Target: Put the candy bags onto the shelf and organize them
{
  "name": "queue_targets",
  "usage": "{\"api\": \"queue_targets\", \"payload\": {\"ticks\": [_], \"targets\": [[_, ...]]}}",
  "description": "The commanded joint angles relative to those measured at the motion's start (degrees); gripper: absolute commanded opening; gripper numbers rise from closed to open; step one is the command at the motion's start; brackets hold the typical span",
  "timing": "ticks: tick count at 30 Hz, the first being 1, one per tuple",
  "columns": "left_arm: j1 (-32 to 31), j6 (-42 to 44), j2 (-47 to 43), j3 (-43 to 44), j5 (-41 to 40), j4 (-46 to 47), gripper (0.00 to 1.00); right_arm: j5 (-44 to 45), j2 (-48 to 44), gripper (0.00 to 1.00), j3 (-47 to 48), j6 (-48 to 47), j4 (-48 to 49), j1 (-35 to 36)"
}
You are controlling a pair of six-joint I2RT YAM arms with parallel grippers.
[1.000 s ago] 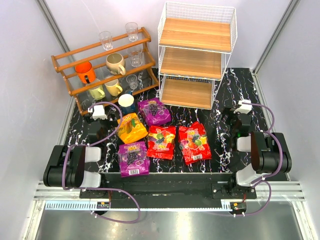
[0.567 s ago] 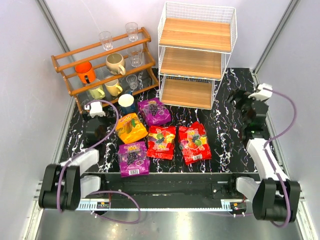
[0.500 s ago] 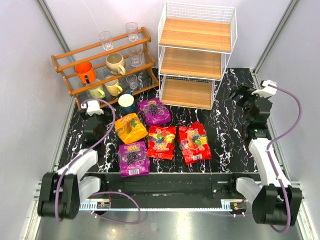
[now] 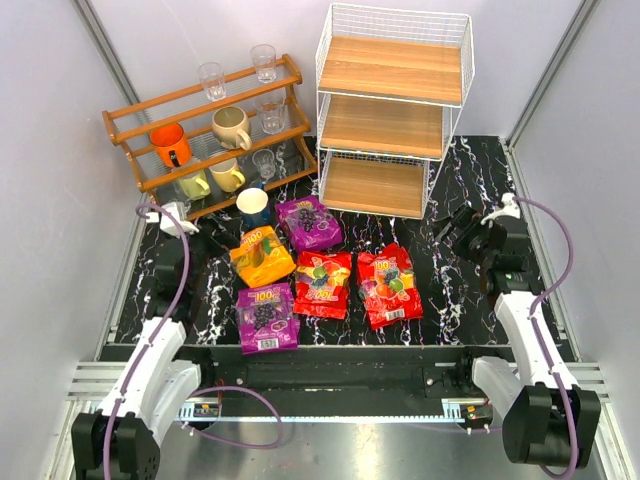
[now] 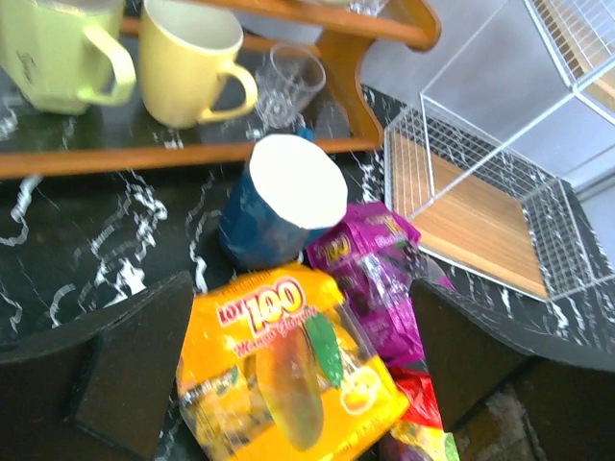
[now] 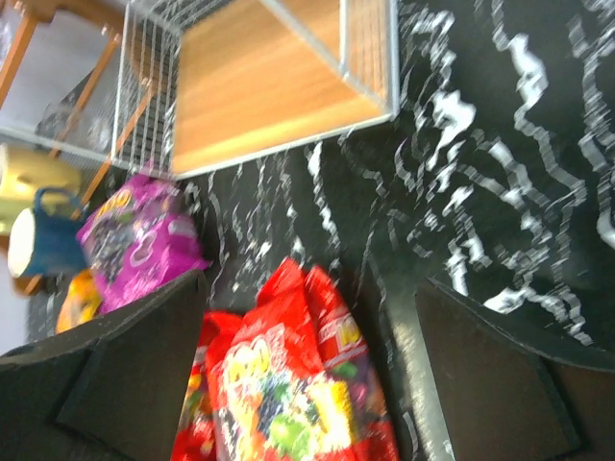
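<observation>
- Two purple candy bags, two red candy bags and one orange-yellow candy bag, five in all, are lying flat on the worktop in front of the shelf.
- I am holding my left fingers spread wide, gripping nothing, well left of the shelf.
- I am holding my right fingers equally wide, front-right of the shelf.

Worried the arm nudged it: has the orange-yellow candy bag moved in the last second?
No. The orange-yellow candy bag lies where it was, on the near side of the blue mug.
</observation>
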Motion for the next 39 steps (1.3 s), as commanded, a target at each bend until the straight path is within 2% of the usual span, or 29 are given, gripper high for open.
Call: {"api": "queue_targets", "payload": {"ticks": [1,4,8,14,20,27,37,39], "targets": [[0.1,-8.0,-2.4,1.4,4.8,-6.9,0.99,-13.7,-3.3,1.0,-3.2,5.4,-0.8,-0.1],[0.1,-12.5,-4.4,-2.0,6.4,-2.5,0.99,-15.5,-4.6,0.99,-6.0,7.2,-1.6,-0.1],[0.0,-13.8,-3.8,-4.2,13.6,3.2,0.99,-18.9,-5.0,0.95,-9.7,10.0,-2.1,-0.1],[-0.3,-14.1,0.0,-2.3,19.7,2.5,0.99,-19.1,-6.5,0.88,-13.3,10.2,-5.9,-0.1],[-1.6,-12.5,-0.9,-0.3,18.8,-1.4,0.99,-19.2,-6.3,0.82,-15.3,10.1,-6.7,-0.1],[-3.2,-10.9,-1.1,1.8,19.1,-3.4,0.99,-20.8,0.8,0.72,-15.8,10.3,-2.6,-0.1],[-4.2,-11.4,-1.5,0.8,19.2,-2.8,0.99,-25.1,5.4,0.73,-16.2,9.8,1.7,0.1],[-4.3,-11.6,-1.5,0.7,19.3,-2.8,0.99,-25.8,5.9,0.7,-16.3,9.8,2.3,0.1]]}}
